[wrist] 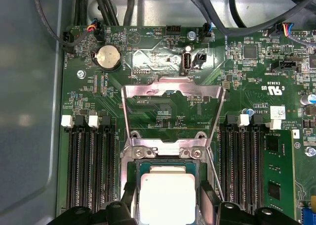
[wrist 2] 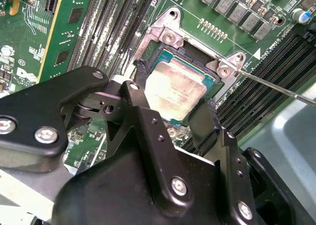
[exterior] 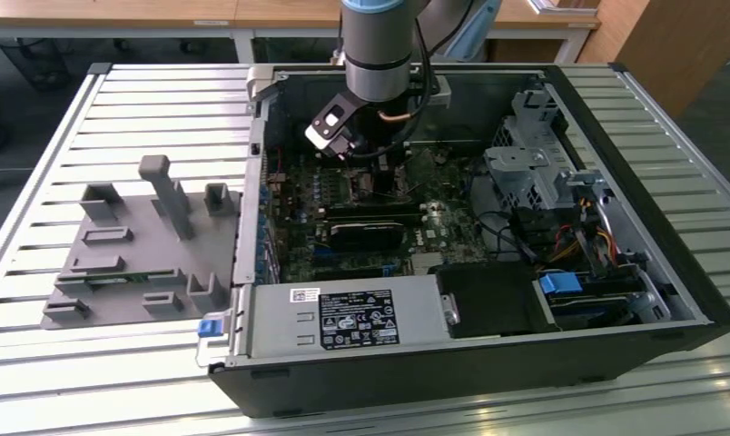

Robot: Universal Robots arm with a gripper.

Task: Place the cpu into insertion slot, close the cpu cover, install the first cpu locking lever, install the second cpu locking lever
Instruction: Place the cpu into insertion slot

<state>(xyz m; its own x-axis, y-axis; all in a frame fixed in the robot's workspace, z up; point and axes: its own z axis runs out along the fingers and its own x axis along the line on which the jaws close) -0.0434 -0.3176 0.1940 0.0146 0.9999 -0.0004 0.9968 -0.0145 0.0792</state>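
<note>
my gripper (wrist 2: 176, 85) was down inside the open computer case (exterior: 378, 386), over the green motherboard (wrist: 148, 62). its two fingers (wrist 2: 206, 117) were set wide open, on either side of the cpu (wrist 2: 174, 89), and not closed on it. the cpu lay flat, silver-tan face up, within the insertion slot (wrist 2: 195, 51), its green border showing along the slot's dark inner edge. in the first wrist view the cpu (wrist: 167, 195) sat between my black fingers (wrist: 127, 201), just below the slot's silver rim (wrist: 165, 148). the cpu cover (wrist: 173, 90) was swung up and open, its cut-out centre showing the board behind it. a thin locking lever (wrist 2: 276, 89) stuck out unlatched from one corner of the slot. long black memory slots (wrist: 91, 175) ran on both sides of the socket.
</note>
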